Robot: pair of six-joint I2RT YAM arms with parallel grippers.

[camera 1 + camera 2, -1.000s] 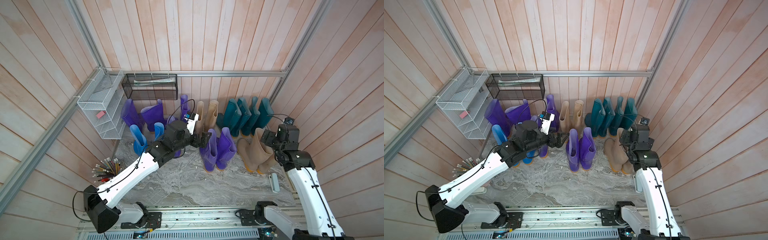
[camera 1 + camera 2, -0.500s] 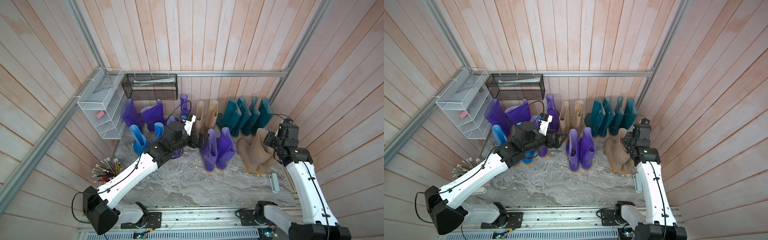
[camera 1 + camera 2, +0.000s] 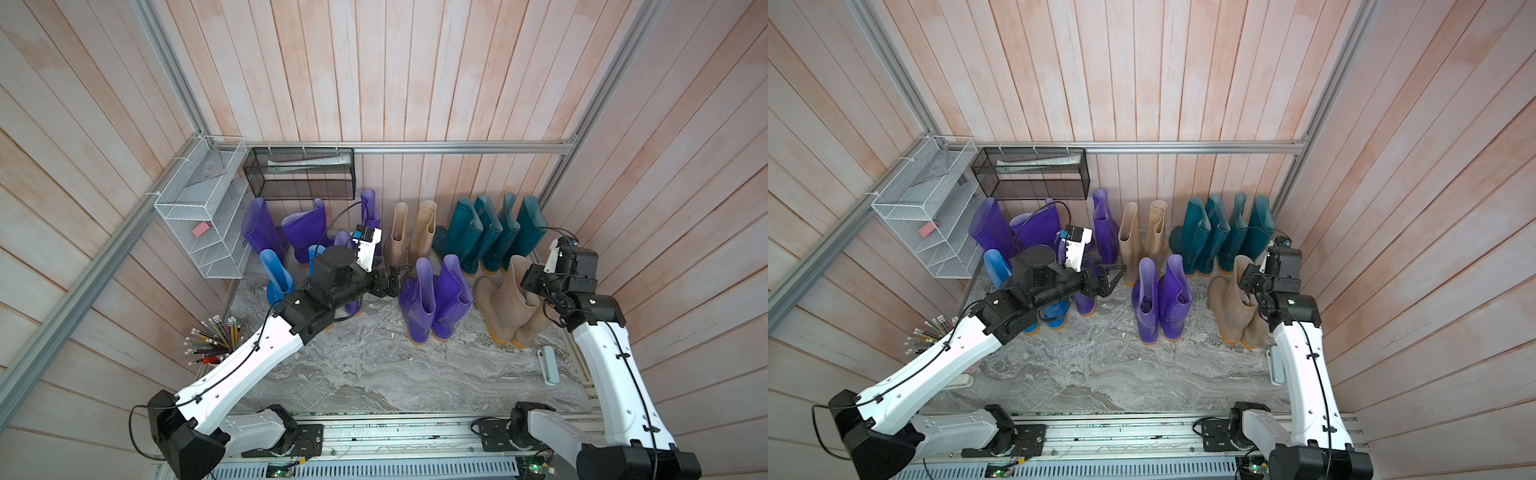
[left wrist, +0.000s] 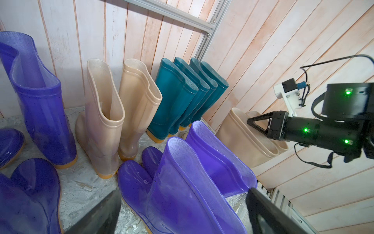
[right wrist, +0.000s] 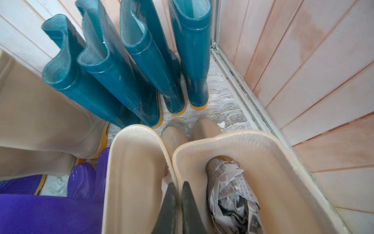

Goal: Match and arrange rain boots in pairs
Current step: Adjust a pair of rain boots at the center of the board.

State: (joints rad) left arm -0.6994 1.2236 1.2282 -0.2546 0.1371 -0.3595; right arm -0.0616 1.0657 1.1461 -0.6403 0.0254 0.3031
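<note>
Two beige rain boots (image 3: 507, 307) stand side by side at the front right. My right gripper (image 5: 177, 202) is shut on their two touching rims, one finger inside each shaft; it also shows as the right gripper (image 3: 525, 284) from above. A purple pair (image 3: 432, 299) stands mid-floor. My left gripper (image 3: 397, 276) hangs open just left of that pair's tops, and the near purple boot (image 4: 182, 192) stands just beyond its fingertips, with nothing between them. Another beige pair (image 3: 409, 232), several teal boots (image 3: 490, 232), blue boots (image 3: 274, 274) and more purple boots (image 3: 282, 228) line the back.
A white wire shelf (image 3: 199, 220) and a black mesh basket (image 3: 303, 178) hang in the back left corner. A cup of pencils (image 3: 212, 340) stands at the front left. Crumpled newspaper (image 5: 230, 192) fills one held boot. A small pale blue object (image 3: 548, 365) lies by the right wall.
My right gripper has gone from open to shut on the beige boots' touching rims. The left gripper has stayed open and shifted only slightly beside the purple pair.
</note>
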